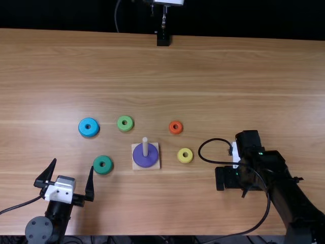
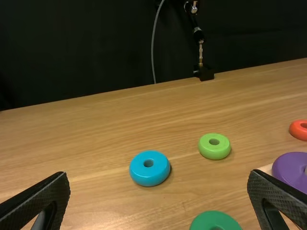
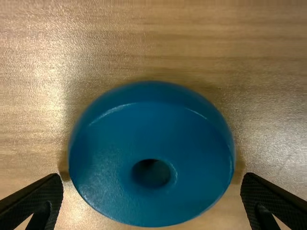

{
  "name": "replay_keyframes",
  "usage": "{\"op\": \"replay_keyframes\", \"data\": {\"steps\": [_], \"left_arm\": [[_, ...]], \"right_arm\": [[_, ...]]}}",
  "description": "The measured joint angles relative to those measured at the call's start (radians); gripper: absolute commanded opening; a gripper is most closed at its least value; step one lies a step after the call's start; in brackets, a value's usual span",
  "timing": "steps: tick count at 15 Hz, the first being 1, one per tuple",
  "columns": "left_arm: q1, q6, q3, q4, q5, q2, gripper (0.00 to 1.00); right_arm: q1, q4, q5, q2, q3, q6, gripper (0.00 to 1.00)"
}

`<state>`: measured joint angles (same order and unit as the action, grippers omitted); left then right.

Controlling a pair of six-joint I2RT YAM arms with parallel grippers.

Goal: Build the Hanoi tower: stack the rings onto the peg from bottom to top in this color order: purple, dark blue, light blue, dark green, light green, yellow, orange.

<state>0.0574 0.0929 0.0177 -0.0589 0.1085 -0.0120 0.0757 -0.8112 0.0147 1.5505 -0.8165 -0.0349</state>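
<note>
seven rings: one stacked, six loose on the table (image 1: 213, 71). purple ring (image 1: 146, 161) is down flat around the peg (image 1: 145, 146), on the pale square base (image 1: 156, 166).

dark blue ring (image 3: 151, 203): flat on the table, hole up, between the spread fingers of the right gripper (image 1: 228, 179). fingers wide, one to each side, a gap at both; nothing gripped.

left gripper (image 1: 73, 164): fingers wide, holding nothing, near the dark green ring (image 1: 105, 168), which lies between it and the base.

other loose rings, top view: light blue ring (image 1: 93, 130) and light green ring (image 1: 128, 126) beyond the dark green ring, light blue farther left. yellow ring (image 1: 188, 158) just right of the base; orange ring (image 1: 179, 129) beyond yellow.

black block (image 1: 163, 40) at the table's far edge.
</note>
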Motion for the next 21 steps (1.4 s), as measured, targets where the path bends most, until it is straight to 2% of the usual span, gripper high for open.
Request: {"op": "replay_keyframes", "data": {"steps": [9,17,18,19,20,21], "left_arm": [[0.000,0.000,0.000,0.000,0.000,0.000,1.00],[0.000,0.000,0.000,0.000,0.000,0.000,1.00],[0.000,0.000,0.000,0.000,0.001,0.000,1.00],[0.000,0.000,0.000,0.000,0.000,0.000,1.00],[0.000,0.001,0.000,0.000,0.000,0.000,1.00],[0.000,0.000,0.000,0.000,0.000,0.000,1.00]], "right_arm": [[0.000,0.006,0.004,0.000,0.000,-0.001,1.00],[0.000,0.078,0.004,0.000,0.000,-0.001,1.00],[0.000,0.078,0.004,0.000,0.000,0.000,0.77],[0.000,0.078,0.005,0.000,0.000,-0.001,0.49],[0.000,0.077,0.016,0.000,0.000,-0.001,0.30],[0.000,0.077,0.035,0.000,0.000,0.000,0.12]]}}
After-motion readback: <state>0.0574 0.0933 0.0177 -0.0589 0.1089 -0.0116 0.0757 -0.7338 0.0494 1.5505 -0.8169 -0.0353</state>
